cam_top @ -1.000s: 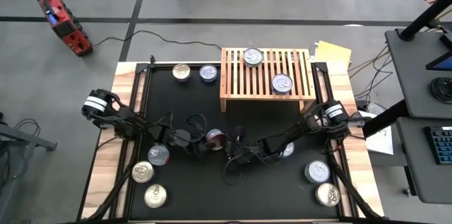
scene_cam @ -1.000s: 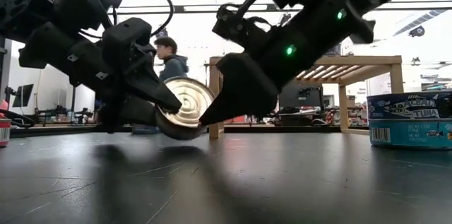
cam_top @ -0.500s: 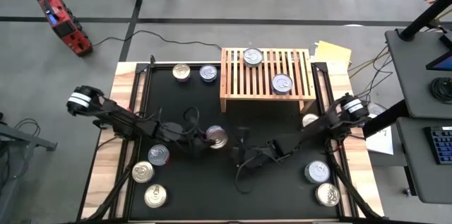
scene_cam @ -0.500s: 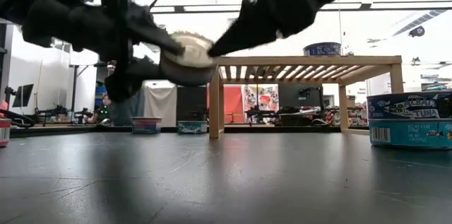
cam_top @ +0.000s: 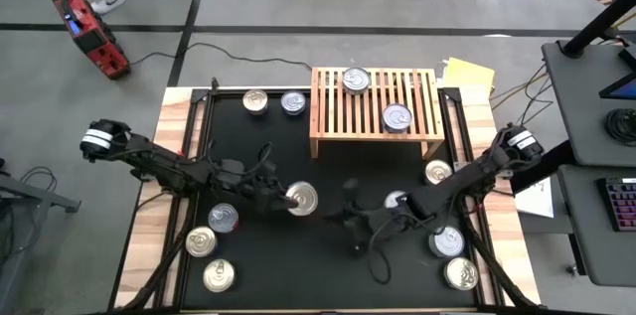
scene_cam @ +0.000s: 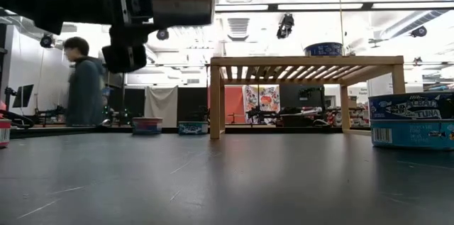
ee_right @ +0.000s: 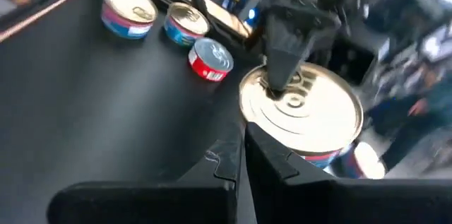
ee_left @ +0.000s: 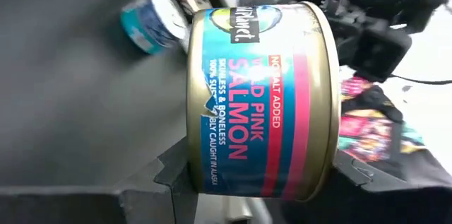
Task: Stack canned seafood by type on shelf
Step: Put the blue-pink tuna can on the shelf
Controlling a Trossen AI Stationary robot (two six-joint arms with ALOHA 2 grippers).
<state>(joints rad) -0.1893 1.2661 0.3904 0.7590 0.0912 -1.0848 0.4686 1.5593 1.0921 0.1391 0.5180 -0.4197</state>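
A salmon tin [cam_top: 302, 198] with a gold lid and a blue and red label [ee_left: 247, 104] hangs high above the black mat [cam_top: 328, 265] in my left gripper [cam_top: 289, 199], which is shut on it. My right gripper [cam_top: 343, 216] is shut, with its fingertips close to the tin's rim [ee_right: 247, 100] on the side toward the table's right edge. It does not show in the low view. The wooden shelf [cam_top: 338, 121] stands at the far edge on its short legs, with two tins [cam_top: 356, 79] [cam_top: 397, 116] on its slats. My left gripper pinches the tin between its flat faces, one finger [ee_right: 282, 61] on the middle of the lid [ee_right: 314, 121] and the other under the bottom. The fingers come level from the table's left. The tin [scene_cam: 181, 6] sits level, lid up, lifted clear of the mat. My right gripper holds nothing; whether its shut fingertips touch the tin's rim cannot be told.
Loose tins lie on the mat: two at the far left [cam_top: 255, 101], three at the near left [cam_top: 200, 242], several at the right [cam_top: 446, 241]. A blue tuna tin [scene_cam: 411, 118] stands near the low camera. A person [scene_cam: 84, 83] walks behind the table.
My left gripper has risen and rolled, lifting the tin off the mat, where it stood tilted on its rim; it now hangs level with its lid up. My right gripper has risen too, drawn back toward the table's right and near edges, and left the low view.
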